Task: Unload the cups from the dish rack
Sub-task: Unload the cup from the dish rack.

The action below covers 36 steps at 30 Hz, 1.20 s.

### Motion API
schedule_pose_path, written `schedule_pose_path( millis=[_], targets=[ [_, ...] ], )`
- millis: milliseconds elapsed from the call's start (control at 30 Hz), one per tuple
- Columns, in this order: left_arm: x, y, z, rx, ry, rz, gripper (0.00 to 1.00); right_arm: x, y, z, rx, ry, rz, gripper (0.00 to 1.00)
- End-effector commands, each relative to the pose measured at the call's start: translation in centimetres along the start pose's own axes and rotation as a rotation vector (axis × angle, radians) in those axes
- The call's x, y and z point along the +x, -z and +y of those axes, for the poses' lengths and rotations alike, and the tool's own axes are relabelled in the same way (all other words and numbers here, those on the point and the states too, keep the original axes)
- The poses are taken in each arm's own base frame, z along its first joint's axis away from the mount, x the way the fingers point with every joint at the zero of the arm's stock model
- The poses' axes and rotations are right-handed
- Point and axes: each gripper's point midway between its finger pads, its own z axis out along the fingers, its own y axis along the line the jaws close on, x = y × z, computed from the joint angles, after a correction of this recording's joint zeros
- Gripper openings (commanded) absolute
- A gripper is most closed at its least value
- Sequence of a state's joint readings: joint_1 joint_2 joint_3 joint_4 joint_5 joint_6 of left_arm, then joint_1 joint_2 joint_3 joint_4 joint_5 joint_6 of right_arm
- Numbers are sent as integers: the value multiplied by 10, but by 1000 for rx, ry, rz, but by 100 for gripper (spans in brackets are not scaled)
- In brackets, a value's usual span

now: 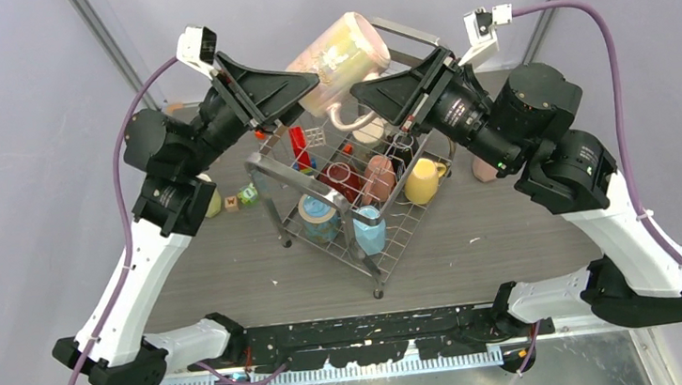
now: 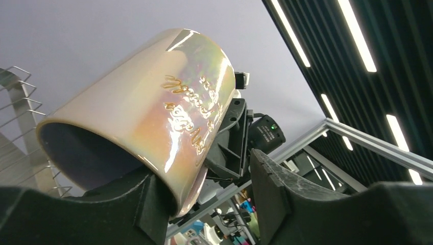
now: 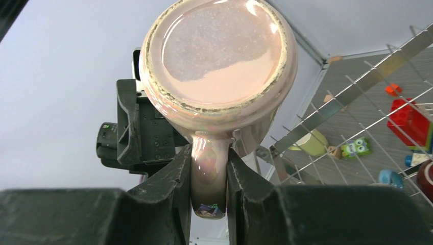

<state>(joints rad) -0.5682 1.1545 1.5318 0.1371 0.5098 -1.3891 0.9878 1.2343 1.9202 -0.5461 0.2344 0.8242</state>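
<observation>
While the right hand (image 3: pixel 209 159) is pressed together on the handle of the pearly pink mug (image 1: pixel 343 55), this mug hangs in the air on its side, above the far end of the dish rack (image 1: pixel 299 185). The left hand (image 2: pixel 207 178) is spread around the wall of the mug at its mouth. One of its fingers (image 2: pixel 145 204) sits at the rim, and the other one stands apart from the glaze. Whether the first finger really presses on the rim I cannot tell. In the top view the mouth of the mug is hidden behind the left hand, and in the left wrist view the handle is almost out of sight. The gold writing on its side is too curled to read. Other cups stand in the rack: a banded cup (image 1: pixel 319 218), a light blue cup (image 1: pixel 370 230), a yellow cup (image 1: pixel 423 182) and a dark red cup (image 1: pixel 340 178); those deeper in are crossed by wires and hard to separate. A greenish cup (image 1: pixel 213 203) stands on the counter (image 1: pixel 512 242), half covered by the left arm, with small toy blocks (image 1: pixel 248 195) near it. The counter is grey-brown with a wood grain and some pale specks. The walls are plain pale grey, and the ceiling has dark slats with long strip lights.
</observation>
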Motion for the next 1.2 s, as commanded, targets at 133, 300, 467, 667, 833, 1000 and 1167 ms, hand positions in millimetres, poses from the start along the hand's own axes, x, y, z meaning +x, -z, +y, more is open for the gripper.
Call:
schedule_pose_path(
  millis=[133,300,467,667,833,1000,1167],
  targets=[
    [0,6,-42,167,-35,-1,39,-20,10,45,-219,-93,-29,1],
    [1,7,-44,181,-43,4,23,-18,6,37,-225,-124,-11,1],
    [2,8,-44,167,-72,9,0,-6,4,28,-232,-140,33,1],
    [-1,12,-46,158,-152,-21,0,15,-8,11,-176,-139,97,3],
    [-6,14,-49,148,-194,-54,0,27,-14,8,-166,-124,154,23],
    [-10,16,-50,135,-229,-82,0,27,-10,7,-165,-84,163,70],
    [-14,22,-58,102,-316,-105,0,31,1,-3,-137,-47,173,99]
  ],
)
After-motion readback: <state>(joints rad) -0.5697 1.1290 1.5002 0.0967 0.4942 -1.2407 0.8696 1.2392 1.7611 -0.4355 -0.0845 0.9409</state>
